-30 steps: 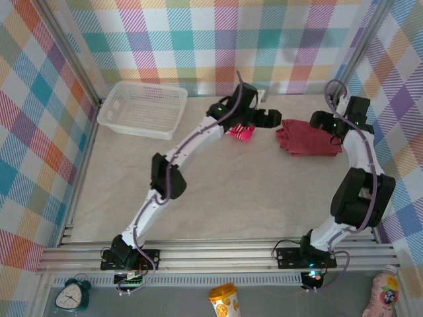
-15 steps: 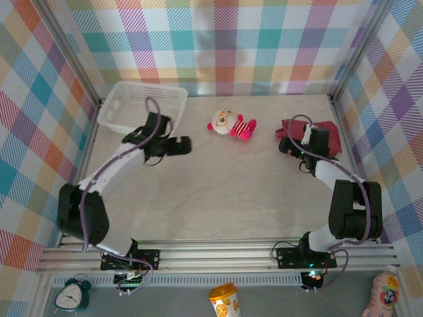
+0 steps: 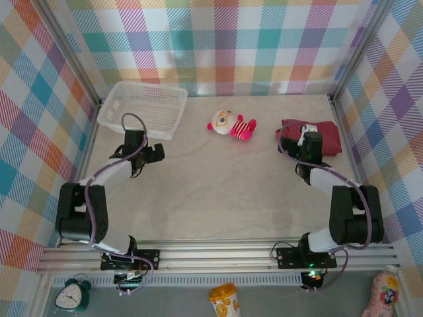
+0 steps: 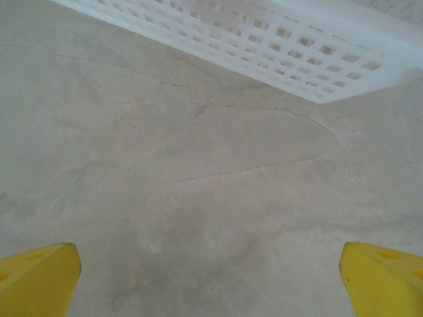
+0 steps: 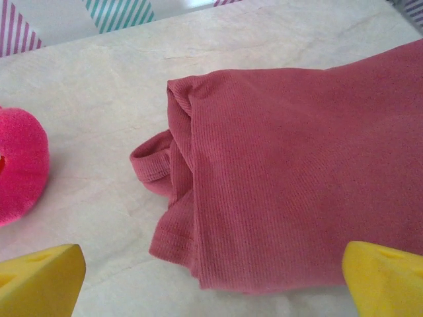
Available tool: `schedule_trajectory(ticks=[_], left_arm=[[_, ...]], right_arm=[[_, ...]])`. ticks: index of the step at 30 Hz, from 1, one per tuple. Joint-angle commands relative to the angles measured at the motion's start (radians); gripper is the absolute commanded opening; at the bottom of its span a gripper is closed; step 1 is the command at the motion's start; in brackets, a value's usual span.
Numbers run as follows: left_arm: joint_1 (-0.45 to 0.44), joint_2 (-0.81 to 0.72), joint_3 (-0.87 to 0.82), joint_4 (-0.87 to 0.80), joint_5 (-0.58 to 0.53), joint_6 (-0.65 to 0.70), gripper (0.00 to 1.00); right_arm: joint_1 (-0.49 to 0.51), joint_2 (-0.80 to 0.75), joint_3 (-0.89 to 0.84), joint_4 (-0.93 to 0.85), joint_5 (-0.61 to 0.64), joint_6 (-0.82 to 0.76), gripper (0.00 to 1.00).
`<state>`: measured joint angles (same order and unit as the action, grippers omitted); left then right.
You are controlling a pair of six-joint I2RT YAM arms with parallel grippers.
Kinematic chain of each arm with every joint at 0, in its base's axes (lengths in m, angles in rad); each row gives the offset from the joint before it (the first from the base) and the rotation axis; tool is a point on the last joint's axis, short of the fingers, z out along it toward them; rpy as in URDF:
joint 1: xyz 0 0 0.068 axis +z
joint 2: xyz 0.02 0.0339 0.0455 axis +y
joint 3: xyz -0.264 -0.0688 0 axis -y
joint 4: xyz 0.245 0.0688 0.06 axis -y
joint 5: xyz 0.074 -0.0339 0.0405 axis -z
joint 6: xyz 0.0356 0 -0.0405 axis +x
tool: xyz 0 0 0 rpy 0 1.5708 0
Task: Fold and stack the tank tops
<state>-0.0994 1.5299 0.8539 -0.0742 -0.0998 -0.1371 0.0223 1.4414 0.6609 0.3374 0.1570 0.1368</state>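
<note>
Both arms are pulling back from the far side of the table, where a second ago they were reaching over the cloth and the doll. Left gripper (image 3: pixel 156 153) is now sitting folded back near the left wall, just in front of the white plastic lattice basket (image 3: pixel 142 109). Its yellow fingers (image 4: pixel 39 281) are spread wide over bare beige marbled tabletop (image 4: pixel 198 165), holding nothing. Right gripper (image 5: pixel 211 284) is hovering at the near edge of the dark red ribbed cloth tank tops (image 5: pixel 284 172), fingers likewise wide apart, not pinching any cloth. Tank tops are lying as one folded bundle at the far right of the table, close to the right wall, with a strap loop sticking out at the left edge. I can't tell how many layers are in it or whether both tops are squared up. I'm reading this as release-and-retreat: the stack is looking placed and the task is probably nearing its end, pending a check on that loose strap. Small red-and-pink striped plush doll with a white face (image 3: pixel 231 124) is lying left of the bundle, apart from it, uncovered now the left arm is off it. Nothing is blocking the bundle; the doll is the only thing near enough to snag on a re-approach from the left.
</note>
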Motion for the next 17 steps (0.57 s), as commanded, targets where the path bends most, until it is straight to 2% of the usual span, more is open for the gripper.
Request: schedule_trajectory(ticks=[1, 10, 17], left_arm=[[0.003, 0.06, 0.001, 0.142, 0.006, 0.064, 1.0], [0.015, 0.037, -0.04, 0.183, 0.022, 0.062, 1.0], [0.016, 0.05, -0.036, 0.182, 0.037, 0.069, 1.0]], right_arm=[[0.009, -0.032, -0.023, 0.062, 0.044, -0.063, 0.99], [0.016, -0.039, -0.027, 0.052, 0.114, -0.031, 0.99], [0.041, -0.032, -0.072, 0.075, 0.128, -0.075, 0.99]])
